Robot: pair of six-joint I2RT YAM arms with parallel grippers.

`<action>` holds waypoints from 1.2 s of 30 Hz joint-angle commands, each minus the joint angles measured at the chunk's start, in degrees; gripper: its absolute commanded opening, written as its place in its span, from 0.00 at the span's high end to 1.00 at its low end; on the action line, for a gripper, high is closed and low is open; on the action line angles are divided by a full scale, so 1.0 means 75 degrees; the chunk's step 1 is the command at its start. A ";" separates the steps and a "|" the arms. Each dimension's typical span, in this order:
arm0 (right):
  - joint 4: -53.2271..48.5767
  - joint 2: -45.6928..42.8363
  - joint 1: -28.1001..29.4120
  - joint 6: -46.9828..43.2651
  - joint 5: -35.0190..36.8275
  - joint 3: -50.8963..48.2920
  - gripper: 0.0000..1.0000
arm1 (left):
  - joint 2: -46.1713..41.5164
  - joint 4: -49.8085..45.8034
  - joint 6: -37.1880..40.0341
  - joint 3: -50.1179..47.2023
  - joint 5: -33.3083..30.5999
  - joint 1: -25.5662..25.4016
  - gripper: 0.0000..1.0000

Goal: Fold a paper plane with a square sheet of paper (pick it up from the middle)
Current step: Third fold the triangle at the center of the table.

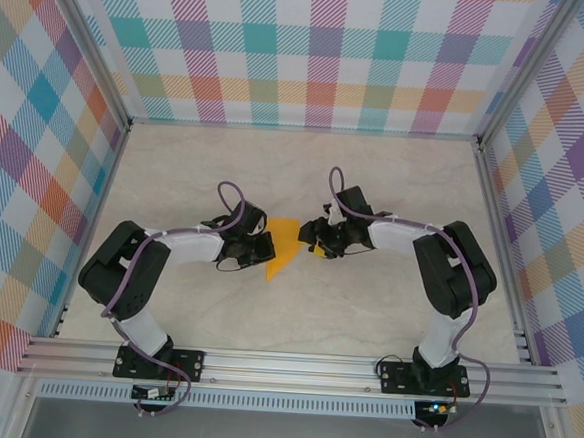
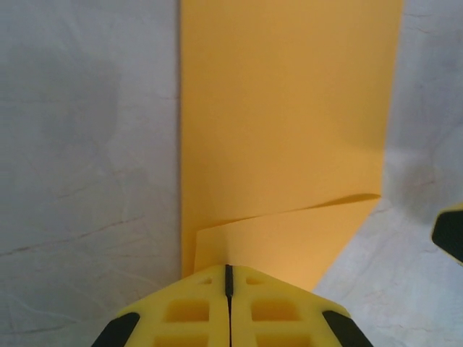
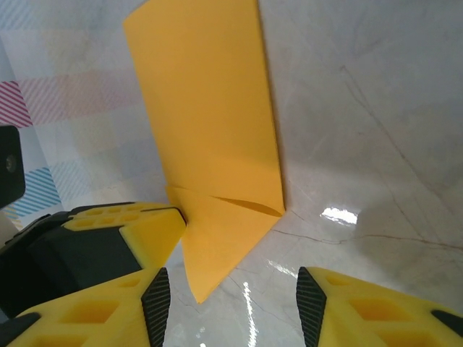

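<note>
The square sheet of paper (image 1: 285,247) is found near the middle of the table (image 1: 375,175), lying flat and already reduced to a long narrow shape. One end has been turned over on a slant, so that a small flap (image 2: 289,235) is laid across the strip and a point is formed there. The task is judged to be at an early to middle stage. A lengthwise fold and a slanted fold at one end appear to be made, while the matching nose fold, the wing folds and the final dart shape are not yet seen.

The left gripper (image 2: 228,271) is set at the left of the paper, against the folded end, with its jaws brought fully together. Whether the paper's edge is pinched between them cannot be told. The right gripper (image 3: 233,293) is placed at the right of the paper, near the pointed end, with its jaws held partly apart and nothing clasped.

No container is involved. The paper is borne directly by the table.
</note>
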 commanded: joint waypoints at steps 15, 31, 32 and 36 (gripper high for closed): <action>-0.0615 0.0702 0.0375 0.0327 0.0179 0.0909 0.54 | -0.0025 0.0182 -0.0704 -0.0480 -0.0286 0.0221 0.95; -0.0620 0.1042 0.0386 0.0493 0.0364 0.1202 0.59 | 0.0053 0.0253 -0.0704 -0.0498 -0.0058 0.0269 0.95; -0.0584 0.1048 0.0386 0.0489 0.0333 0.1205 0.59 | 0.0063 0.0258 -0.0698 -0.0489 -0.0042 0.0269 0.95; -0.0553 0.1138 0.0386 0.0523 0.0221 0.1249 0.59 | 0.0072 0.0267 -0.0703 -0.0482 -0.0013 0.0269 0.95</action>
